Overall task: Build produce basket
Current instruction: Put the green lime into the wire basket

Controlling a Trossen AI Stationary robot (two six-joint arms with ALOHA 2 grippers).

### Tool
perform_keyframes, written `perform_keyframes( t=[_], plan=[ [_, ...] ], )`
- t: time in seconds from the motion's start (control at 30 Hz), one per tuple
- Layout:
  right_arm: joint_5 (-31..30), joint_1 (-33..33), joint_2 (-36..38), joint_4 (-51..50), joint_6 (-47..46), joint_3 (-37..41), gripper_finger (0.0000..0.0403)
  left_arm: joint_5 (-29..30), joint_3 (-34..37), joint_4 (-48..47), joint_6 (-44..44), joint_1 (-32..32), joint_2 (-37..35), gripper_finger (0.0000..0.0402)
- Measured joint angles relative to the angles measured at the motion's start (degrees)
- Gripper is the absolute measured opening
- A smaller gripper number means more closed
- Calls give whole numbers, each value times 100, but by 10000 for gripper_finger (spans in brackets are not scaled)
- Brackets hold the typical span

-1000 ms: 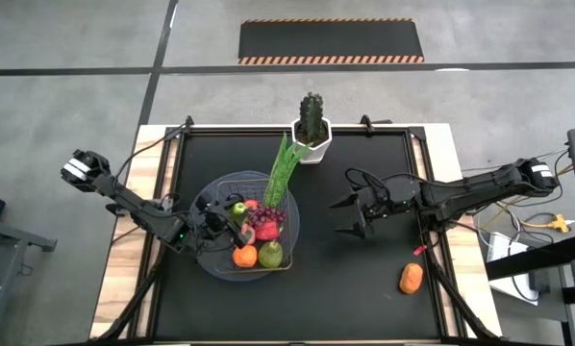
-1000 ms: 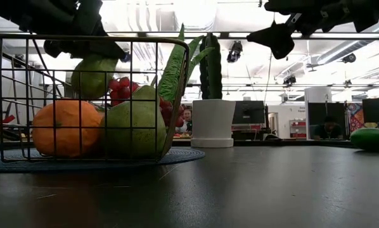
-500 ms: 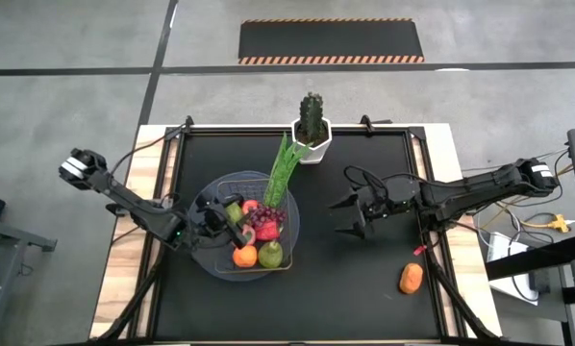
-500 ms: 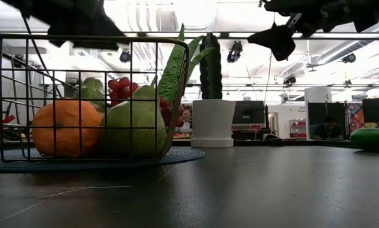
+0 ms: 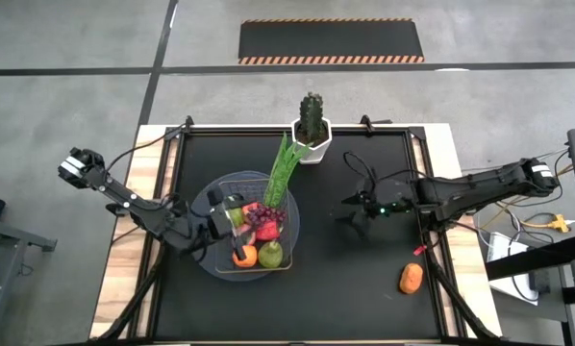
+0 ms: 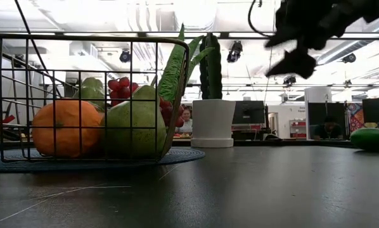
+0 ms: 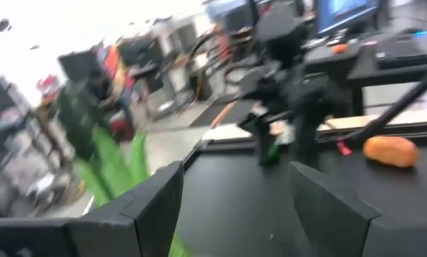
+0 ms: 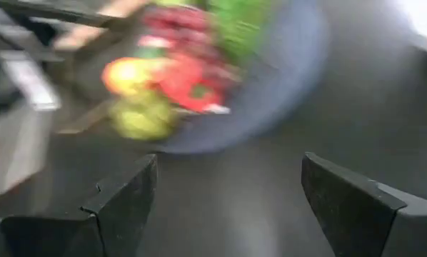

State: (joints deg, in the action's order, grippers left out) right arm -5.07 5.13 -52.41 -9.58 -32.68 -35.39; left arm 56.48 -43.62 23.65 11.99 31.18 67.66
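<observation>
1. While the basket [image 5: 247,231] sits loaded left of centre, the left gripper [image 5: 213,223] hangs released at its left rim.
2. Right gripper [image 5: 357,213] turns mid-table, fingers spread, probably for the mango.

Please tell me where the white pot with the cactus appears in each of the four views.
High view: the white pot stands at the table's far edge, behind the basket.
Low view: centre, right of the basket.
Left wrist view: cannot tell.
Right wrist view: not clearly visible.
Shared landmark: the leafy stalk.
</observation>
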Motion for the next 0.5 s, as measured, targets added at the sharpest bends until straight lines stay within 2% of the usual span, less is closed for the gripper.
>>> perform_keyframes(
  t=[0.07,0.17,0.27,0.37,0.5],
  plan=[
    [-534,-8,-28,-1081,-375,-306,327,-214,0,197,380,0,0,235],
    [-1195,-51,-114,-2856,-939,-784,327,-236,2,244,633,-1,1,235],
    [-1556,-187,-265,-4372,-1290,-1110,327,-246,17,240,688,-4,2,235],
    [-1511,-442,-445,-5347,-1414,-1266,327,-246,50,237,829,-4,2,235],
    [-1013,-958,-714,-6100,-1403,-1271,327,-248,59,275,1122,-4,2,235]
  ],
)
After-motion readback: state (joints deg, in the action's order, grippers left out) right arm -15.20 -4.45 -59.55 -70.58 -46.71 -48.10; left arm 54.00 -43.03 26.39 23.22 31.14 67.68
